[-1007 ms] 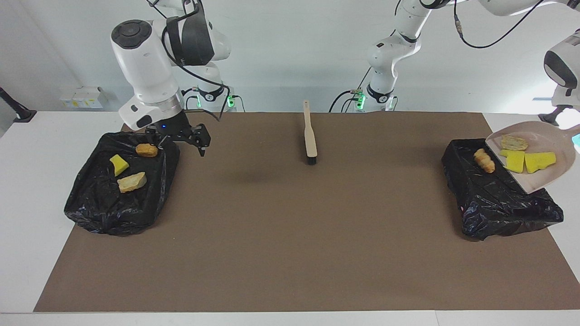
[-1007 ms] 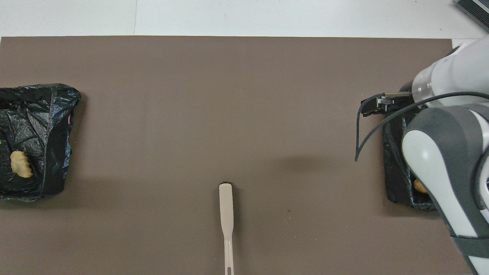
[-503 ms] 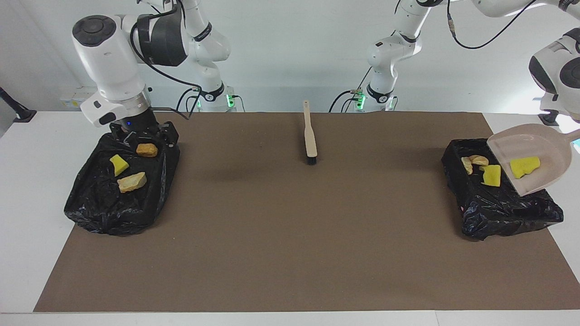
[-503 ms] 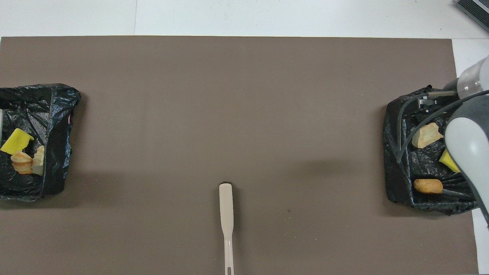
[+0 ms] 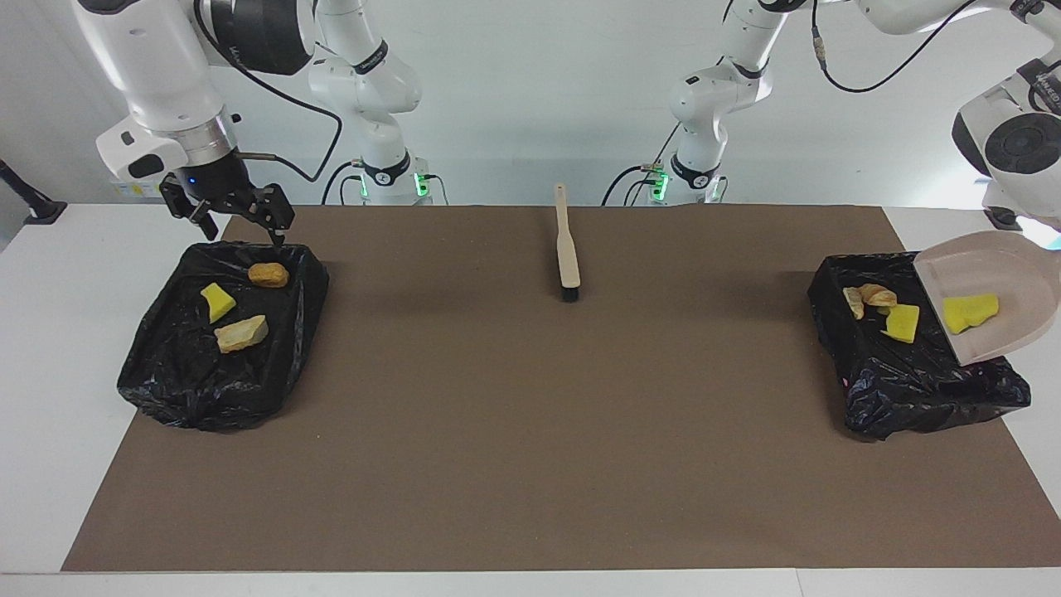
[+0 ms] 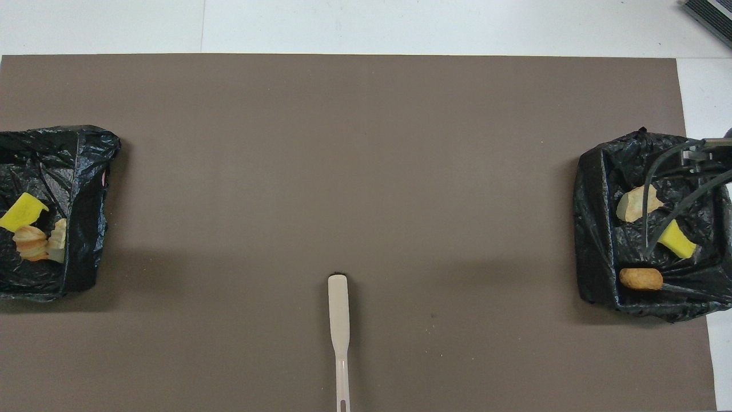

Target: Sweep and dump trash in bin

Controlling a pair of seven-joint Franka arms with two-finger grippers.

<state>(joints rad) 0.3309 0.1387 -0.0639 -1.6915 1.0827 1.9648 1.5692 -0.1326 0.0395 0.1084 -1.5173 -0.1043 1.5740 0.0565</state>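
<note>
My left gripper (image 5: 1053, 241), at the facing view's edge, is shut on the handle of a pink dustpan (image 5: 1007, 269). The dustpan is tilted over the black-lined bin (image 5: 928, 390) at the left arm's end. One yellow sponge wedge (image 5: 970, 310) lies in the pan. Tan lumps (image 5: 868, 296) and a yellow wedge (image 5: 902, 322) lie in that bin, and they also show in the overhead view (image 6: 33, 249). My right gripper (image 5: 236, 222) is open and empty in the air over the other bin (image 5: 191, 390).
The bin at the right arm's end holds a yellow wedge (image 5: 217, 300), a tan lump (image 5: 241, 332) and an orange-brown lump (image 5: 268, 274). A brush (image 5: 568, 249) lies on the brown mat (image 5: 530, 431) near the robots, midway between the arms.
My right gripper rose and moved outward over its bin. The dustpan tipped and a tan lump and a yellow wedge slid into the bin; one wedge stays.
</note>
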